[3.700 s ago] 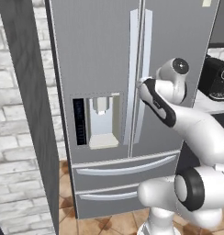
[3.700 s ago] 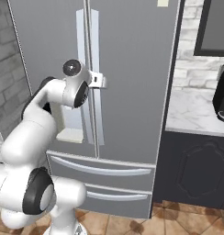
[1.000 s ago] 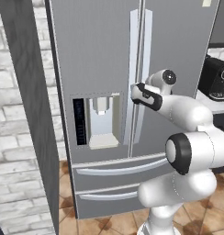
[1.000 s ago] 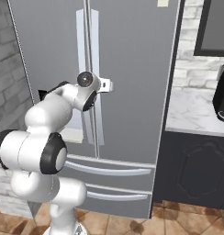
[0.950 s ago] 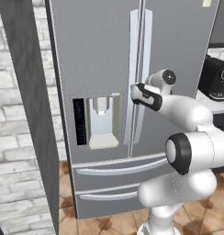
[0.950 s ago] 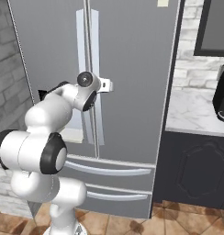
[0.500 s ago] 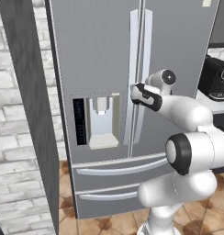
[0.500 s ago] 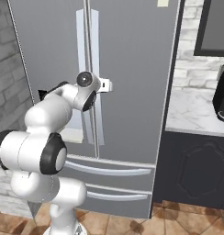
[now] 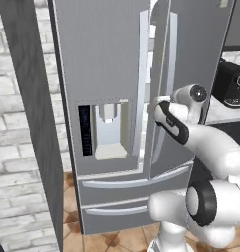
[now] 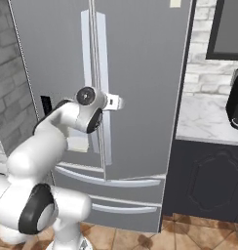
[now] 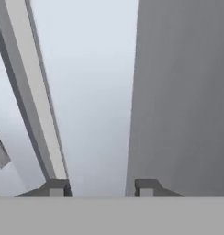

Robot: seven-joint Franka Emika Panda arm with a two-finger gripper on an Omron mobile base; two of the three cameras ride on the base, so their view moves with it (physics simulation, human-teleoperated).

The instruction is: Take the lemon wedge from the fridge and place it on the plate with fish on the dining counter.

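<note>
A black coffee machine (image 9: 233,83) stands on the marble counter (image 10: 208,124), above a dark cabinet (image 10: 208,183).

Fridge (image 9: 107,59): brushed grey steel, matt, smooth. Handles (image 10: 86,53): paler satin metal. Wall (image 9: 14,147) at left: rough whitish brick. Floor (image 10: 199,234): glossy brown tile.

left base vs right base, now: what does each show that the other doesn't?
Left base: the water dispenser panel on the fridge's left door, and a bright gap opening between the two doors near the top.
Right base: the dark cabinet under the marble counter.
Both: the fridge, its two bottom drawers, the door handles and a black appliance on the counter.
</note>
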